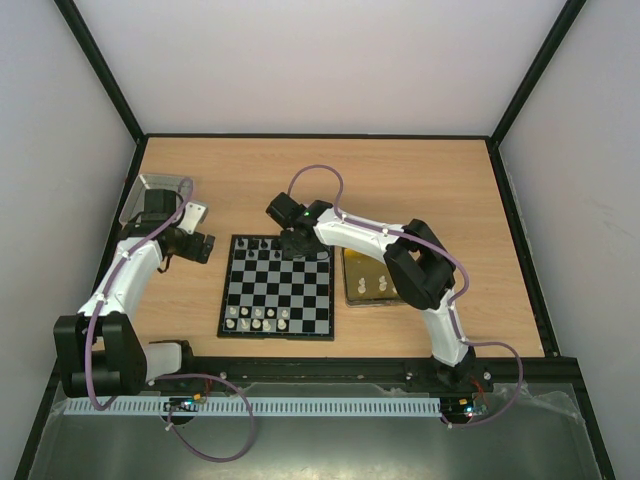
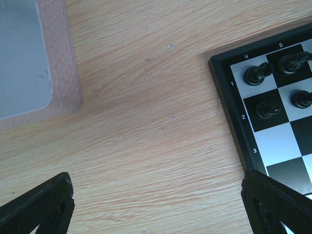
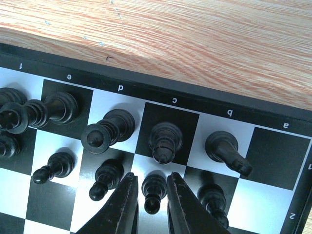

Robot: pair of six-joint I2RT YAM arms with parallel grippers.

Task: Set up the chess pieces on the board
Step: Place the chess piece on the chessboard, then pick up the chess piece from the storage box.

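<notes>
While my right claw (image 3: 150,179) hangs over the far edge of the board (image 1: 277,290), its two fingers stand narrowly apart. One black pawn (image 3: 153,191) is upright between them in the second row, and I cannot tell whether the pads press it. Along the far edge beyond that pawn I count four black pieces (image 3: 165,139) clearly, on the squares lettered e, d, c and b, with more crowded at the left of my view. In the pawn's own row I count three further pawns whole. The board lies mid-table, towards the near edge. White pieces (image 1: 258,318) stand in two rows along its near edge, too small for me to number. One gold tray (image 1: 355,268) lies just beside the board's right edge and holds a few white pieces. My left claw (image 2: 157,178) is spread wide, gripping nothing, above the table (image 2: 146,122) off the board's far-left corner, where four black pieces show. One grey bin (image 2: 63,73) lies toward the table's far-left corner.
</notes>
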